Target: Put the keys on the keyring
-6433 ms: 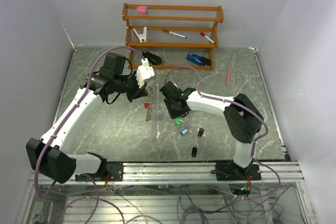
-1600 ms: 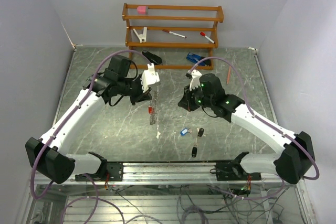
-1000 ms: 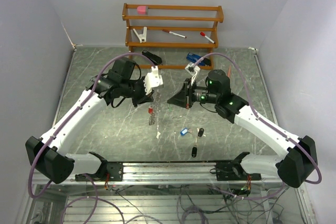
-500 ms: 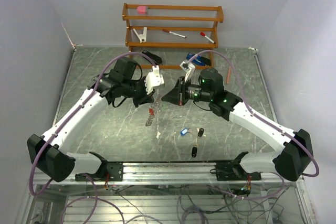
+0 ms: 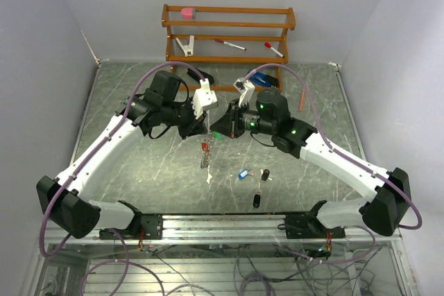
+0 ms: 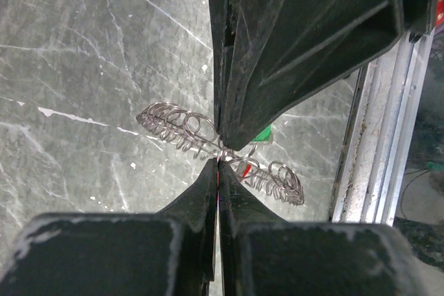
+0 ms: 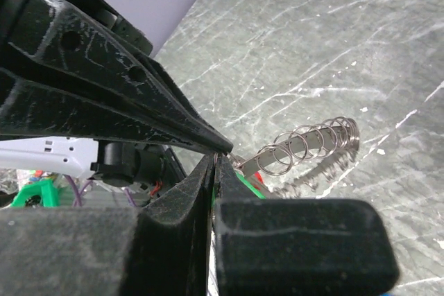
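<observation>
Left pincer [image 6: 219, 159] of mine clamped shut on the keyring [image 6: 182, 126], which hangs beneath it. Right pincer [image 7: 215, 156] pinched closed on the green key [image 5: 216, 136], tip just beside the keyring's upper end. Blue key [image 5: 243, 174] and black keys [image 5: 266, 175] lie on the table [image 5: 173, 178], right of the keyring, apart from it.

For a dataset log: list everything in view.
keyring: 1, silvery, hanging from left hand
green key: 1, green, in right hand
blue key: 1, blue, table
black keys: 2, black, table, right of blue key
rack: 1, wooden, table's back
markers: 2, red-capped, on rack
pink block: 1, pink, rack top
white clip: 1, white, on rack
blue object: 1, blue, by rack
black object: 1, black, by rack
orange stick: 1, orange, table's right
left hand: 1, black, holds keyring
right hand: 1, black, holds green key
</observation>
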